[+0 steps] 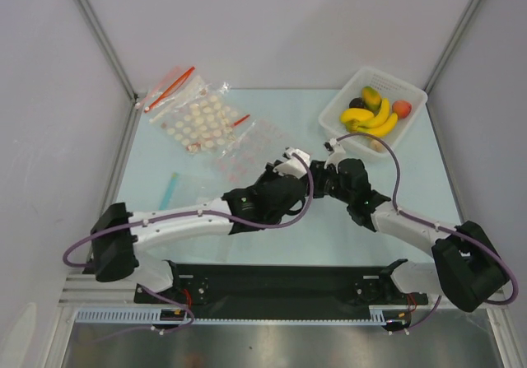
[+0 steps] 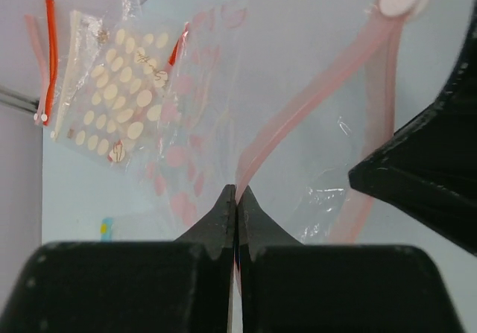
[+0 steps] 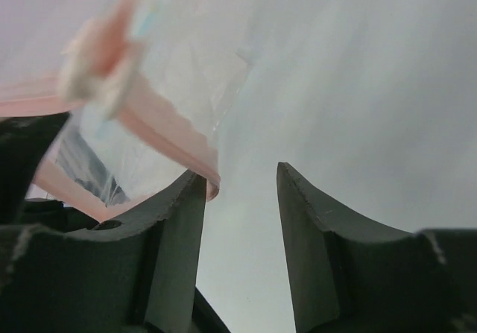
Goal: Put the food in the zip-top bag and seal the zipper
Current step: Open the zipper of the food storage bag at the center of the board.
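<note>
The zip-top bag [image 1: 245, 159] is held up by its zipper at mid-surface, just ahead of both wrists and well apart from every edge. The left fingers [image 2: 220, 223] are closed, pinching the zipper [image 2: 339, 68] where it bends down to their tips. The right fingers [image 3: 179, 221] stand apart with nothing between them; the strip's end touches the tip of the left-hand one in the wrist view. Bare surface [image 1: 206, 195] shows left of the bag and between the bag and the arm bases. The surface is pale blue-green, with white walls on three sides. There are more than two bags, and a second bag [image 1: 196, 119], holding cream discs, is in the upper left corner. One white basket [image 1: 412, 96] in the upper right corner holds four distinguishable fruits: banana bunch [image 1: 370, 121], peach [image 1: 402, 109], mango [image 1: 371, 96] and a dark piece [image 1: 356, 103].
</note>
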`<state>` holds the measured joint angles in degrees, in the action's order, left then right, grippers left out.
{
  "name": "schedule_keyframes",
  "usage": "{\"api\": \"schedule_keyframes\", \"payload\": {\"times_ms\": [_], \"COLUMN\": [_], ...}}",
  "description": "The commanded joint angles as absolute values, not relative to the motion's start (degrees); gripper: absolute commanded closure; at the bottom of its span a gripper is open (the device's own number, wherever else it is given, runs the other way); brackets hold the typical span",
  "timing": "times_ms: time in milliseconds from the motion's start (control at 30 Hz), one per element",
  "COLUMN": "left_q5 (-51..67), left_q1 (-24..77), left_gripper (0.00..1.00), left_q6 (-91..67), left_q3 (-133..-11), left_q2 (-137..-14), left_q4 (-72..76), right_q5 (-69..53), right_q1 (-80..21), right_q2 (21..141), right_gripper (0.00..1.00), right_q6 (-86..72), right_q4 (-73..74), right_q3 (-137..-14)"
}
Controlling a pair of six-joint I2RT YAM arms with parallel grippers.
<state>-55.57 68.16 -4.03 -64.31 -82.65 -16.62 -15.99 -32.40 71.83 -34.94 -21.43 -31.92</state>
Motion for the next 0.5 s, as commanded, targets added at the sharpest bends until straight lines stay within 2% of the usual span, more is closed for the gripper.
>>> {"api": "schedule_keyframes", "payload": {"times_ms": [0, 200, 333, 367, 400, 467], "left_q5": [-54.06, -46.33, -37.63, -34.83, -33.93, -32.96], "left_q1": [68.11, 65.40, 61.53, 60.83, 59.69, 58.80], "left_gripper": [1.00, 1.00, 1.00, 1.00, 1.00, 1.00], "left_q6": [-5.00, -7.90, -10.45, -10.72, -11.33, -11.60], "left_q3": [-68.81, -68.73, -67.07, -66.19, -65.75, -64.78], "left_q2": [-87.61, -88.59, -86.67, -86.31, -85.96, -85.52], "left_q4": [-19.42, -19.07, -17.59, -17.06, -16.70, -15.91], "right_q5": [-16.61, -16.00, -13.02, -12.66, -12.22, -10.12], "right_q1": [-32.78, -34.01, -34.28, -34.28, -34.28, -34.37], "right_q2": [73.64, 76.11, 77.34, 77.60, 77.78, 78.57], "right_gripper": [0.52, 0.47, 0.50, 0.53, 0.63, 0.74], "right_q6": [-34.28, -34.10, -34.54, -34.80, -34.80, -34.98], "right_q4": [-23.29, -23.56, -22.24, -21.98, -21.28, -19.70], "right_q3": [-33.75, -34.63, -35.15, -35.24, -35.59, -36.29]}}
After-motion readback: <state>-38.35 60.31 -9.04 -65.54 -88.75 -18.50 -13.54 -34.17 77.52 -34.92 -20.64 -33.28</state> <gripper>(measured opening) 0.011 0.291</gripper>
